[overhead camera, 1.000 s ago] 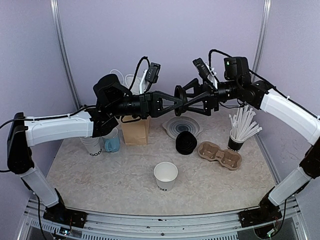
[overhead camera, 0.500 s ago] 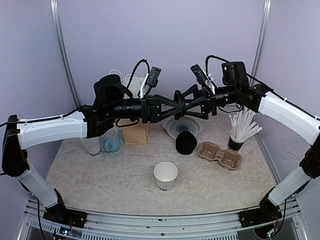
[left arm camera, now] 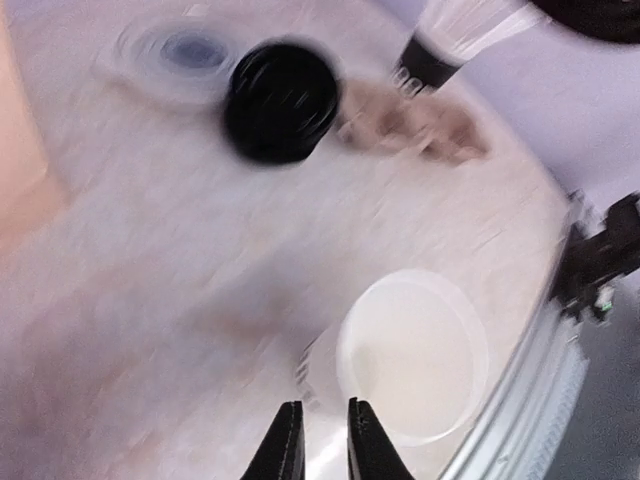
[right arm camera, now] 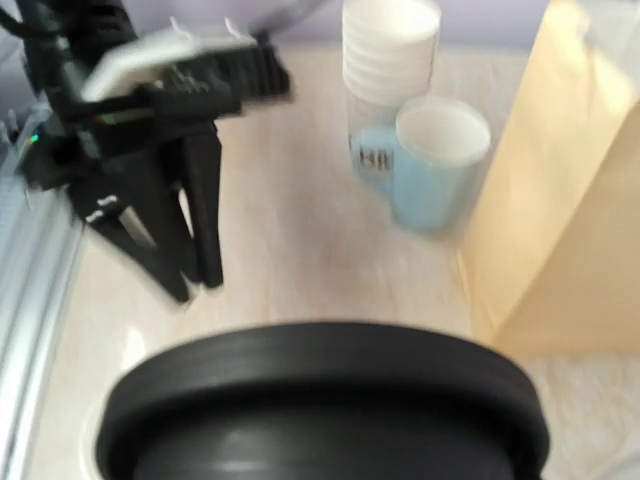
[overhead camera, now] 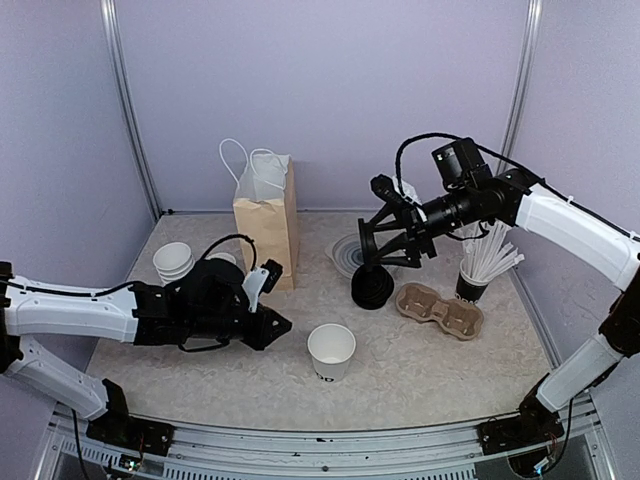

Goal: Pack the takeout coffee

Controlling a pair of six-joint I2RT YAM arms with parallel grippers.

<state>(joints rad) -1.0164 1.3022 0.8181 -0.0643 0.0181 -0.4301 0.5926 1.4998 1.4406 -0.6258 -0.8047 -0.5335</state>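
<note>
At front centre of the table (overhead camera: pixel 200 385), the cup (overhead camera: pixel 331 350) stands unlidded, outside the bag (overhead camera: pixel 266 225). Left gripper (overhead camera: pixel 278 326), beside it: nearly closed, empty. Right gripper (overhead camera: pixel 380 245) apparently clamps a lid (right arm camera: pixel 325 400). Lidding and bagging remain.

Pale lilac walls (overhead camera: pixel 330 90) — metal corner posts (overhead camera: pixel 128 110) — speckled beige tabletop (overhead camera: pixel 440 365).

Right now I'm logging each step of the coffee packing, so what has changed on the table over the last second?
The left tool swung down from mid-air and now lies low beside the open white cup, holding nothing. The right tool moved lower, apparently keeping a black lid, above the lid stack. Cup, paper bag, cup carrier and straws stayed put.
</note>
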